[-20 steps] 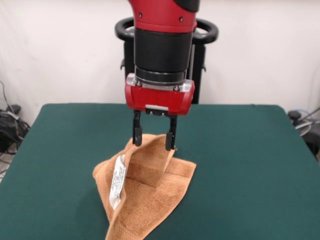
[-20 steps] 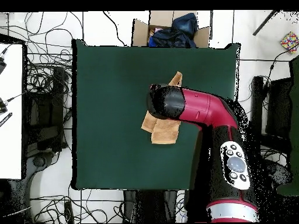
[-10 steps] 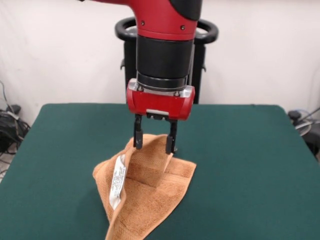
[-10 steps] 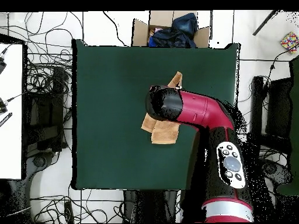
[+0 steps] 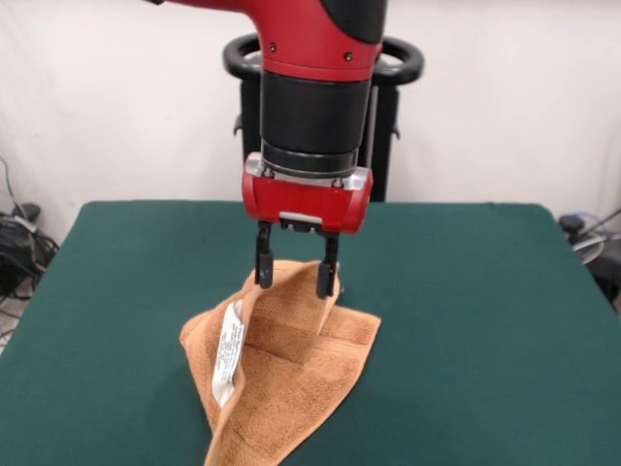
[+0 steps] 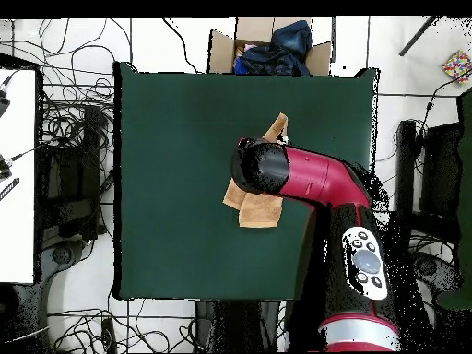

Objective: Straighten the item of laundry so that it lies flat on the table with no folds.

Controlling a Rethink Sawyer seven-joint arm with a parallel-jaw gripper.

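Pincer (image 5: 293,272) shifted slightly, towel (image 5: 281,379) folded, peak raised

One camera sits low and close across the bench (image 5: 466,291), facing the arm (image 5: 315,97). The other looks straight down from high up. Both show the bench (image 6: 175,166) and arm (image 6: 313,180).
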